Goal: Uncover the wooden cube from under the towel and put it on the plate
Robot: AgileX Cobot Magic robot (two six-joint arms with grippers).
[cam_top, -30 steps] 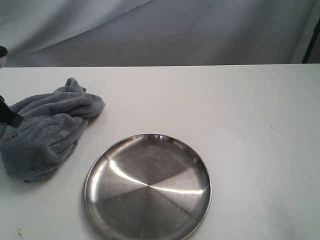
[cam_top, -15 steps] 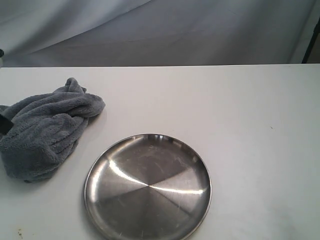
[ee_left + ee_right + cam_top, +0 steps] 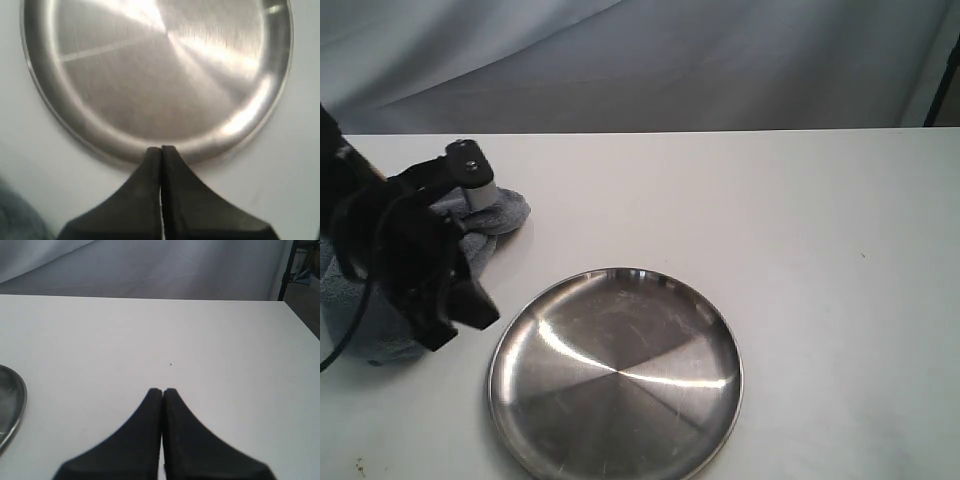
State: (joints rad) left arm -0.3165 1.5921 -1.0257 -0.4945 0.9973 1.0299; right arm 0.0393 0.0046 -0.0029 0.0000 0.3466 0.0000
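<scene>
The plate is set on the table at its near edge, somewhat left of the middle. The towel is heaped at the table's left edge, behind and left of the plate. The left gripper is held between the two, over the towel's right side, with its tips close to the plate's left rim.

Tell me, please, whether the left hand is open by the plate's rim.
Not quite: the left hand is shut, closed tight with nothing held, as the left wrist view shows. It is indeed by the plate's rim.
</scene>
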